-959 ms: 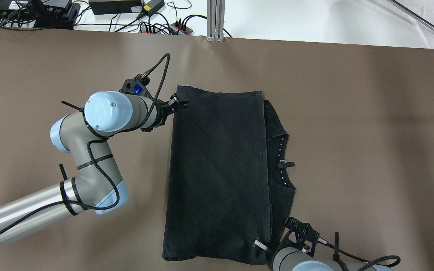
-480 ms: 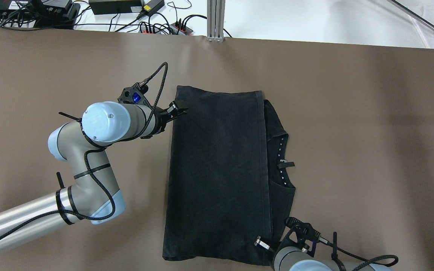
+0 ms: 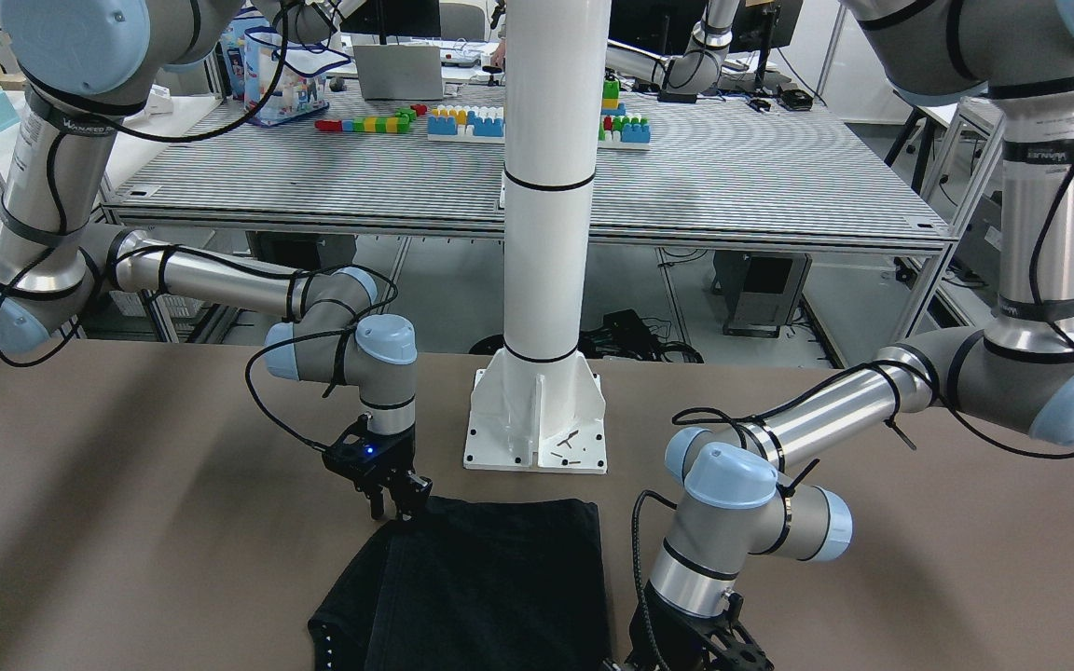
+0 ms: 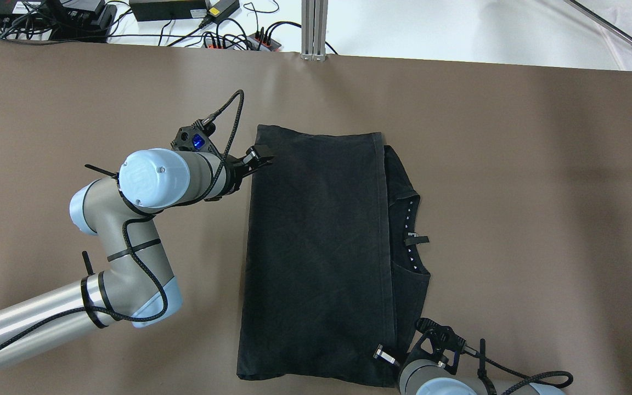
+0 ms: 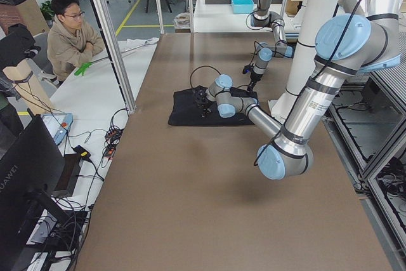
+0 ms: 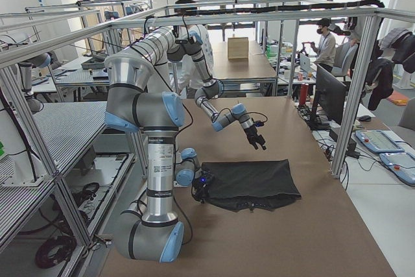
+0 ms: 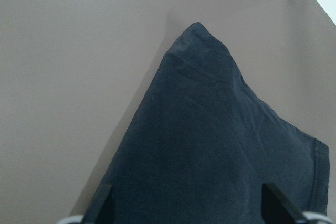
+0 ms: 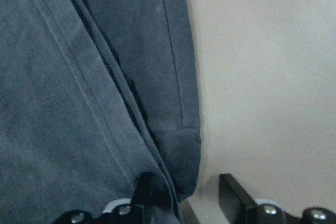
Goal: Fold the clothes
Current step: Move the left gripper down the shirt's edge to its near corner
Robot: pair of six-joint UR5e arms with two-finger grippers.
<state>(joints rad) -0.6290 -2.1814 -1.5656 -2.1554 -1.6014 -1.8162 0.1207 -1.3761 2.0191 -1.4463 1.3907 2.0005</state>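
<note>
Brown cloth-covered table (image 4: 513, 164) fills the workspace, with power bricks and cables along its far edge. At its centre lies the black T-shirt (image 4: 316, 247), flat, a tall rectangle in the overhead view. We judge one fold done: the upper layer's hem (image 4: 383, 230) runs near-to-far just short of the collar (image 4: 412, 238), which shows uncovered on the right side, and no sleeve sticks out. The layers look fairly square, apart from a narrow strip of lower layer past the hem. Left gripper (image 4: 261, 156) sits at the shirt's far left corner; in its wrist view the fingers stand wide apart over the cloth, holding nothing. Right gripper (image 4: 386, 356) sits at the near right corner, beside the hem; its wrist view shows the fingers apart, one over the cloth, the other over bare table, with the corner of the lower layer between them and nothing pinched. Left to do, in our judgement: at least one more fold to make a compact packet. Neither pincer has a grasp for it yet.
</note>
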